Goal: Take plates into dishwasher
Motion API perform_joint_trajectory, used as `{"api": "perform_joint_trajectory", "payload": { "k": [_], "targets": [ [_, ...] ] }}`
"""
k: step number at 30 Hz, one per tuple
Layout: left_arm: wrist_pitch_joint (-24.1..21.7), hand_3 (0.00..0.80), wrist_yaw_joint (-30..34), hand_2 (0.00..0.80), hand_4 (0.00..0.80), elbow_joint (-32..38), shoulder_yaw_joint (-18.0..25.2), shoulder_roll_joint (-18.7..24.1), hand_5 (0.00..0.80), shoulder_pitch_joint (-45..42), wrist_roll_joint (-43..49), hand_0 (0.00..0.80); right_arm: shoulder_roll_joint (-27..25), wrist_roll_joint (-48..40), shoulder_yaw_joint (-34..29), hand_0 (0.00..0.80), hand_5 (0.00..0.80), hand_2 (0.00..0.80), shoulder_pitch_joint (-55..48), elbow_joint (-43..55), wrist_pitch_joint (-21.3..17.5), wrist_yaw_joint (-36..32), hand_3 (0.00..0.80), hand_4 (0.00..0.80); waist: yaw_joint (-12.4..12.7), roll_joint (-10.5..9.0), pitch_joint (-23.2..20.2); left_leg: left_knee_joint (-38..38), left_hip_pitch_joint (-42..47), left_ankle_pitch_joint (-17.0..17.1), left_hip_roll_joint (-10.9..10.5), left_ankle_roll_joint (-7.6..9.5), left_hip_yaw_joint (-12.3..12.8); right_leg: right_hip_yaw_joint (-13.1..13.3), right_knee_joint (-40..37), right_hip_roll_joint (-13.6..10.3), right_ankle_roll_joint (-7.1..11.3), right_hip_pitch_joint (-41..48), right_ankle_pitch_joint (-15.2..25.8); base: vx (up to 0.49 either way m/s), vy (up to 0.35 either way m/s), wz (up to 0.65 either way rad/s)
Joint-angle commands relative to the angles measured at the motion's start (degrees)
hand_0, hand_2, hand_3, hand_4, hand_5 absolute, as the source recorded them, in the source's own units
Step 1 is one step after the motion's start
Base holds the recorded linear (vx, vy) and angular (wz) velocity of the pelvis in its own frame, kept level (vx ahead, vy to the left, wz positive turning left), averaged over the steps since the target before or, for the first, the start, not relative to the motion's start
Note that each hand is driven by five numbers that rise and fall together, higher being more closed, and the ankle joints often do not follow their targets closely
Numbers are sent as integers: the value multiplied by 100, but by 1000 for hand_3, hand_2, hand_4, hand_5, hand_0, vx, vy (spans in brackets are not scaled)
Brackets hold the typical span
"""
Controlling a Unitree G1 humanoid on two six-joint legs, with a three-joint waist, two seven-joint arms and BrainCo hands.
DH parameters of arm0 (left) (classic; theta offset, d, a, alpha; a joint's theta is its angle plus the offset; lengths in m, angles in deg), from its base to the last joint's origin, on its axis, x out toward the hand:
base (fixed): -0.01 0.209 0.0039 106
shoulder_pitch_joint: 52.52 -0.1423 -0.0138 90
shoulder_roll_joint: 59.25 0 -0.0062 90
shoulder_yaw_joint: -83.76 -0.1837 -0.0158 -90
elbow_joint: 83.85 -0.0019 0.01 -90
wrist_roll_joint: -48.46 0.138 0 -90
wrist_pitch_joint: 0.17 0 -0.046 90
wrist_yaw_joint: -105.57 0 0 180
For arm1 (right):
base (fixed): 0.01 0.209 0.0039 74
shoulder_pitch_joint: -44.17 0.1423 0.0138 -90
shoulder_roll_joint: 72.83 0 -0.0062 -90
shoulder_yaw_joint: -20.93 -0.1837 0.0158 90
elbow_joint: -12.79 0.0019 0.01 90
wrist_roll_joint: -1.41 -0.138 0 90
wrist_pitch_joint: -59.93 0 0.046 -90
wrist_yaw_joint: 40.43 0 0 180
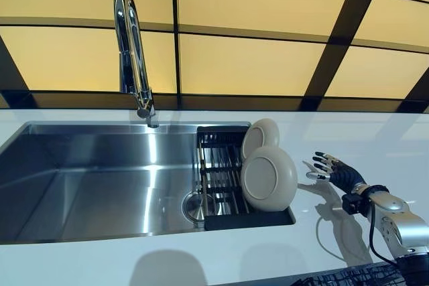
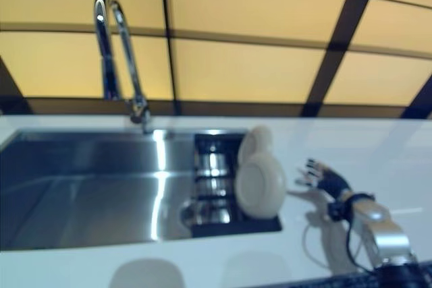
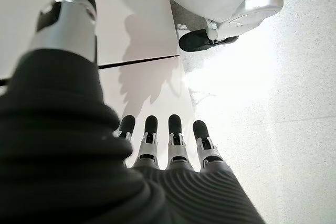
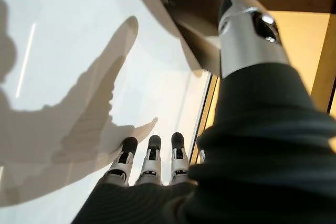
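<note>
Two round cream plates (image 1: 268,177) stand on edge in a black dish rack (image 1: 221,172) at the right end of the steel sink (image 1: 87,185), centre of frame. A curved chrome tap (image 1: 131,51) rises upper left. The right hand (image 1: 333,169) hovers over the white counter (image 1: 375,145), fingers spread, holding nothing. The left hand (image 3: 173,145) has straight fingers.

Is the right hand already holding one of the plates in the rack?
No: the right hand hovers open over the white counter, apart from the two plates standing in the black rack.
</note>
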Motion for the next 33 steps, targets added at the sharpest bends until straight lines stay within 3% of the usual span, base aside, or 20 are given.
{"api": "perform_joint_trajectory", "payload": {
  "k": [1,33],
  "targets": [
    [-219,0,-42,0,0,25,-23,96,0,309,86,0,276,-184,398,0,0,0,-183,514,-8,-342,0,0,228,3,-190,26,192,-175,113,39,361,95,208,117,-88,-234,179,0,0,0],
    [-195,0,-116,0,0,119,-158,-12,0,215,87,0,809,-397,963,0,0,0,-524,756,377,-574,0,0,301,68,-204,14,186,-113,100,28,315,-33,118,144,-138,-108,162,0,-1,0]
  ]
}}
